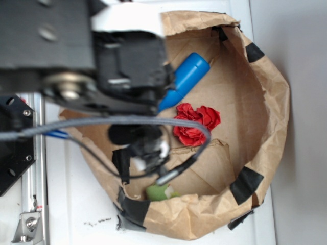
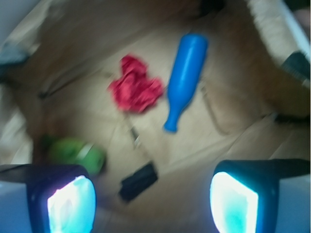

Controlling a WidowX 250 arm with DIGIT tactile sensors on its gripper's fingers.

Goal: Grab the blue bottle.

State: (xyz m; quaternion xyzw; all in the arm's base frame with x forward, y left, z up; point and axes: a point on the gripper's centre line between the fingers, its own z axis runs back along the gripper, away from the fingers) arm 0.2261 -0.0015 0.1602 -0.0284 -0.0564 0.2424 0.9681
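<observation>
The blue bottle [image 1: 186, 77] lies on its side on the floor of a brown paper bin [image 1: 265, 107], partly hidden by my arm in the exterior view. In the wrist view the blue bottle [image 2: 185, 77] lies whole ahead of me, wide body far, narrow neck toward me. My gripper [image 2: 153, 201] is open and empty, its two pads wide apart above the bin floor, well short of the bottle. In the exterior view the gripper [image 1: 145, 153] is blurred and mostly hidden under the arm.
A red ruffled cloth lump [image 2: 135, 90] lies just left of the bottle in the wrist view. A small green toy [image 2: 77, 153] sits near my left finger. A black tape piece [image 2: 138, 180] lies between my fingers. The bin walls [image 1: 173, 219] rise all round.
</observation>
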